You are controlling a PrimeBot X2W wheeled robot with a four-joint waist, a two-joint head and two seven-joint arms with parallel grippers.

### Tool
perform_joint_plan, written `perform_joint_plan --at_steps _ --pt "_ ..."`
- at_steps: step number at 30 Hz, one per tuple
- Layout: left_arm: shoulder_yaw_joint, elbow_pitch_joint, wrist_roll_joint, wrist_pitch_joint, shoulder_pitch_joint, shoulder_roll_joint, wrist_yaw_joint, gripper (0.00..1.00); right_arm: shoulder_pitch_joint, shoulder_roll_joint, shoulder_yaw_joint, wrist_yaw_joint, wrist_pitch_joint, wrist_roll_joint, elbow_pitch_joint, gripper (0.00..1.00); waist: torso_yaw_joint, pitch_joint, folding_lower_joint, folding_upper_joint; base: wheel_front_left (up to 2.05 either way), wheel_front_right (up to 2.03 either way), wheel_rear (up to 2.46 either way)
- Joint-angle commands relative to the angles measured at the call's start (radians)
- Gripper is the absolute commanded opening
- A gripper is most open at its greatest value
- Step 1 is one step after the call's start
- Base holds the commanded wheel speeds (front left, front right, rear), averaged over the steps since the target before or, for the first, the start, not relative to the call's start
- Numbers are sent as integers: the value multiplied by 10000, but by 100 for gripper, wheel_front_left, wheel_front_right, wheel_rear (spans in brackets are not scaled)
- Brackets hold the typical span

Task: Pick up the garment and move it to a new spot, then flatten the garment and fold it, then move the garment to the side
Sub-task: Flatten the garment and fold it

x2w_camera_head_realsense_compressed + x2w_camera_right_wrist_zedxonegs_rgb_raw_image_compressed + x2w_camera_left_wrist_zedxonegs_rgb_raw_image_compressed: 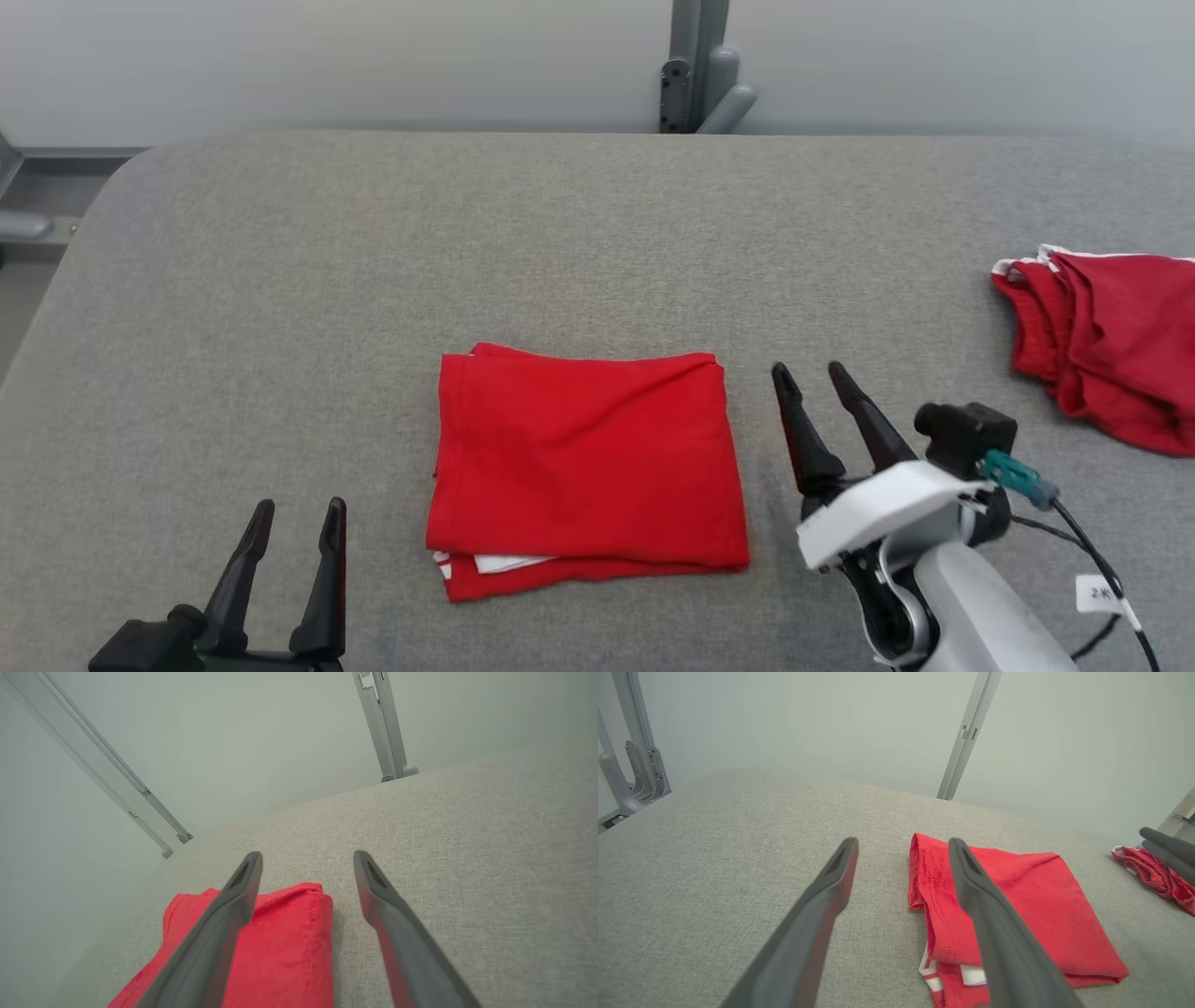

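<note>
Folded red garment [586, 467] lies mid-table [280, 280], soft, light, layers likely to slide, so best pinched through all layers at its 3 o'clock edge beside the right gripper [806, 368], spread wide and empty like the left gripper [302, 504] at 7 o'clock.

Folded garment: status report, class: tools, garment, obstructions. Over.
Left tool open, right tool open, both empty. Folded red garment flat between them. Second red garment far right, not blocking.

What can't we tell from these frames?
Second red garment: cut off by the head view's right edge.
Folded garment: lower layers hidden under its top layer; garment type unclear.
Left gripper: its base cut off by the head view's bottom edge.
</note>
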Motion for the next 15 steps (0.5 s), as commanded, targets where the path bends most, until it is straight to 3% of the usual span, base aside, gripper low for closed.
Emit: perform_joint_plan --at_steps 1,6,10,15 --pt "151 42 164 -34 190 -94 7 100 337 -60 -247 1 -170 -525 -187 100 -507 -440 0 0 0 0 0" --pt "622 176 555 -34 366 -415 8 100 1572 -11 -1321 1 -370 -2675 -1020 100 -749 -778 0 0 0 0 0" --pt "962 34 865 -34 520 -635 7 100 2639 77 -2113 1 -374 -4035 -2523 100 -818 -882 0 0 0 0 0" --pt "1208 -183 1228 -34 694 -762 6 100 3832 95 -2411 1 -379 -4344 -3733 100 -840 -1030 0 0 0 0 0"
